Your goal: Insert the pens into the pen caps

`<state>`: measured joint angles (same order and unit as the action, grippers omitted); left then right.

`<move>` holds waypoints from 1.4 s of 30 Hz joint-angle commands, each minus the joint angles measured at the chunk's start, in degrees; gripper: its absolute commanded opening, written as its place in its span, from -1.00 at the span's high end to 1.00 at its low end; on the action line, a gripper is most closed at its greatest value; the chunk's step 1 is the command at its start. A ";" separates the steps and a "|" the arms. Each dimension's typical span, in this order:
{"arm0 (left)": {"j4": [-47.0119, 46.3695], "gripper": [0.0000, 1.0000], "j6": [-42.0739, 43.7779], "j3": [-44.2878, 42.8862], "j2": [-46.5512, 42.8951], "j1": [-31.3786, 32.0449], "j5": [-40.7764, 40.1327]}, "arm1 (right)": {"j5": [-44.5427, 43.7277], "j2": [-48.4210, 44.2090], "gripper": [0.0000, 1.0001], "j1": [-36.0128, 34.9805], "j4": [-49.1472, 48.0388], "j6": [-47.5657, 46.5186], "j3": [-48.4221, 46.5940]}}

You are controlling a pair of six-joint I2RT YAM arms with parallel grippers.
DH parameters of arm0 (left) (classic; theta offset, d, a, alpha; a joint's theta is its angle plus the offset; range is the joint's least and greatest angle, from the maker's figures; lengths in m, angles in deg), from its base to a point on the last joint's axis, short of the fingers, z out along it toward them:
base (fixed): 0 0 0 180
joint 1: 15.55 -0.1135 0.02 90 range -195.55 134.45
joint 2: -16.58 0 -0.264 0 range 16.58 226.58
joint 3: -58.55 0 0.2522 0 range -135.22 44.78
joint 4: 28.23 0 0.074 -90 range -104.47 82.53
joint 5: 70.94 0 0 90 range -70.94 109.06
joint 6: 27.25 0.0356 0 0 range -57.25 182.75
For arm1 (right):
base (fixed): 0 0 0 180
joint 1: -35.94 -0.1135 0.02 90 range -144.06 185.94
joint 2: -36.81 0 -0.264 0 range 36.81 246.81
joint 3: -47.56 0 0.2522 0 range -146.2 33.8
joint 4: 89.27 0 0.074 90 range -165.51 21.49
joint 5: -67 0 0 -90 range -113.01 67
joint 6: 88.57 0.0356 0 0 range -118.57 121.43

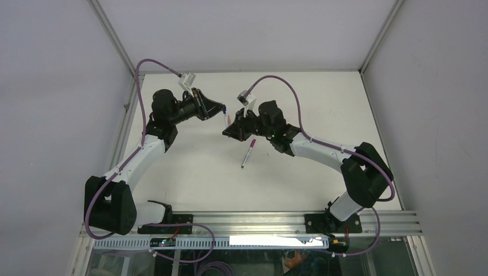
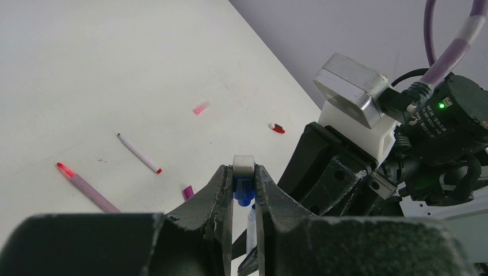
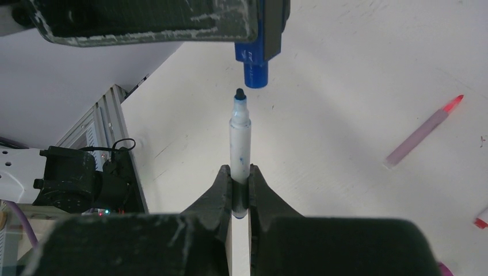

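Left gripper (image 2: 244,178): pinching the blue cap (image 2: 244,194), holding it clear above the surface (image 1: 322,109).
Gap: cap end and nib are just apart and nearly in line. From the right wrist view I'd call the cap slightly off to one side.
Blue-tipped pen (image 3: 240,135): light, stiff, with a slick plastic barrel. It's gripped at the tail end, nib free and pointing at the cap.
Right gripper (image 3: 240,184): closed tight on that barrel.
Handling call: the pen may slip back through the fingers when pushed, so a firm squeeze looks wise.
Pinkish pen (image 3: 420,133): lying loose on the surface, between the two grippers.
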<state>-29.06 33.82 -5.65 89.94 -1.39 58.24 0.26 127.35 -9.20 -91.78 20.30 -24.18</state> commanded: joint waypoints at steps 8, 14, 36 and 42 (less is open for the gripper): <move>-2.33 1.00 0.54 -1.68 -0.85 -0.53 1.30 | 0.97 0.76 1.00 -0.44 -0.57 -1.40 -3.89; -1.87 1.00 0.80 -1.86 -1.35 -0.53 0.64 | 0.93 1.03 1.00 -0.63 -0.41 -1.32 -3.26; -0.97 1.00 1.32 -1.93 -2.34 -0.66 0.40 | -0.53 0.81 1.00 -0.13 -0.40 -2.18 -2.39; -0.96 1.00 1.16 -1.69 -2.52 -1.05 0.20 | -0.41 1.37 1.00 -0.12 -0.62 -1.94 -2.08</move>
<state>-29.04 33.82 -5.65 89.52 -1.55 58.24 0.00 128.34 -9.47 -91.04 19.06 -25.47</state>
